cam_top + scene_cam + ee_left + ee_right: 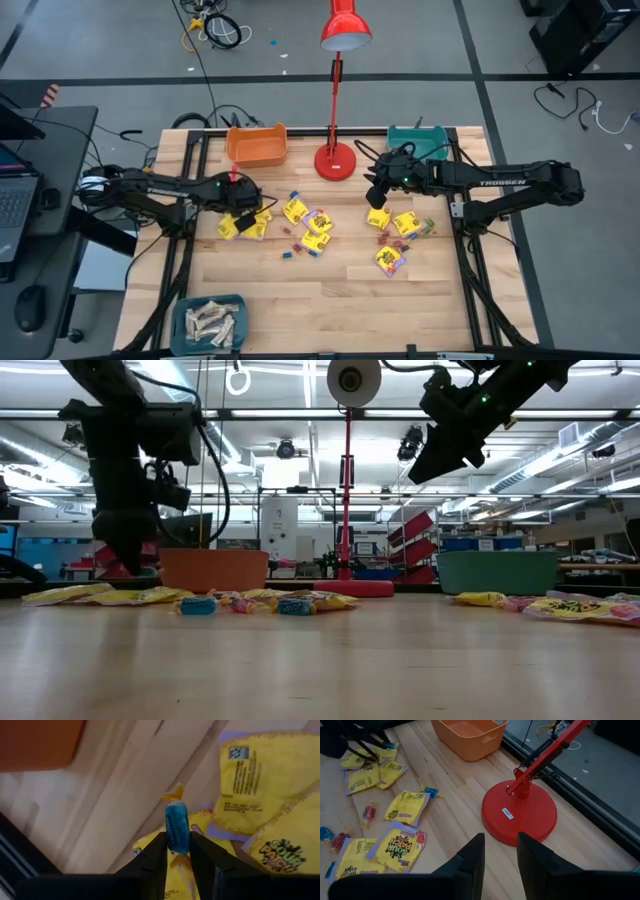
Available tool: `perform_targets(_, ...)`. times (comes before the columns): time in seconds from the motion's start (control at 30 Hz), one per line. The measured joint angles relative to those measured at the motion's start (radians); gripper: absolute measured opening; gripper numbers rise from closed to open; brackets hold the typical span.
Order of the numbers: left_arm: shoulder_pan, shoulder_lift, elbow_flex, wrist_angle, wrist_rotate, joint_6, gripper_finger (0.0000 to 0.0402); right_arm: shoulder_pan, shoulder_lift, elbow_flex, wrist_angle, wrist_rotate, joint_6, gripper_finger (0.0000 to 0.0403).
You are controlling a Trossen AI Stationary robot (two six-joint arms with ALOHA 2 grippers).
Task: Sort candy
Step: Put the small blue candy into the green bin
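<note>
Left claw pinches a small blue candy above the yellow packets on the tabletop, near the orange bin. Right claw hangs high with its fingers apart and empty, beside the red lamp base. More candy lies scattered mid-tabletop.

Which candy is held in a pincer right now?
The blue wrapped candy, pinched upright in the left pincer above the yellow packets. The other sweets lie on the table; the right pincer is empty.
</note>
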Motion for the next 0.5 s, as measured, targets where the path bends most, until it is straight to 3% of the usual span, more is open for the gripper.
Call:
perform_targets(0.33,-0.030,-0.086,0.128,0.036,-0.014,0.107,0.0080,0.009,0.000,0.000,0.006,0.000,-0.009,0.0099)
perform_targets(0.5,-0.056,-0.150,0.186,0.132,-0.023,0.189,0.0080,0.036,0.000,0.000,0.067,-0.012,-0.046,0.0099)
